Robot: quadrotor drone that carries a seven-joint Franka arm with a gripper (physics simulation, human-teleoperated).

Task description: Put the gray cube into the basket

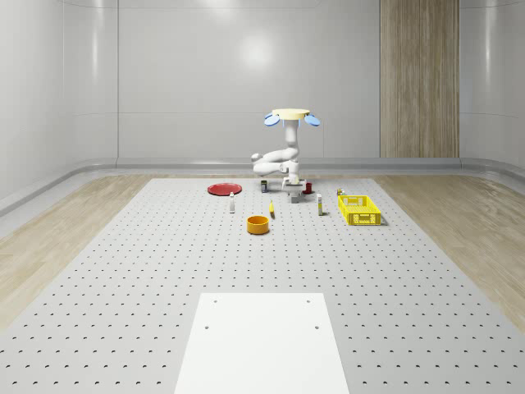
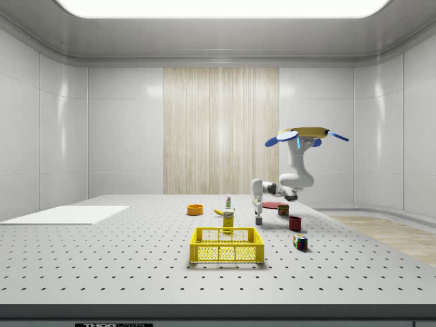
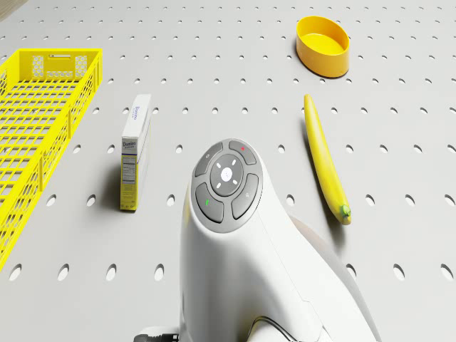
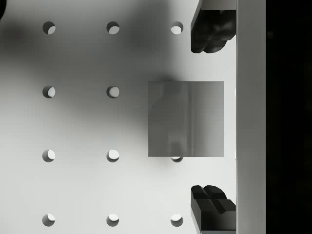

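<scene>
The gray cube [image 4: 186, 119] rests on the perforated table, and in the wrist view it lies between my two dark fingertips [image 4: 209, 31] with a gap on each side. My gripper [image 4: 209, 118] is open and points straight down over the cube [image 1: 294, 198], just above it [image 2: 259, 221]. The drone [image 1: 290, 116] hovers over the table's far end, with the white arm folded below it down to the gripper [image 2: 258, 212]. The yellow basket [image 1: 359, 210] stands to the whole-scene view's right of the cube, nearer the camera, and it holds nothing [image 3: 43, 121].
A banana [image 3: 325, 160], an orange bowl [image 3: 323, 46] and a small white box [image 3: 135, 151] lie near the cube. A red plate [image 1: 224, 189] and a red cup [image 2: 295, 223] sit nearby, with a colour-puzzle cube [image 2: 300, 242] beside the cup. A white sheet [image 1: 261, 341] covers the near end.
</scene>
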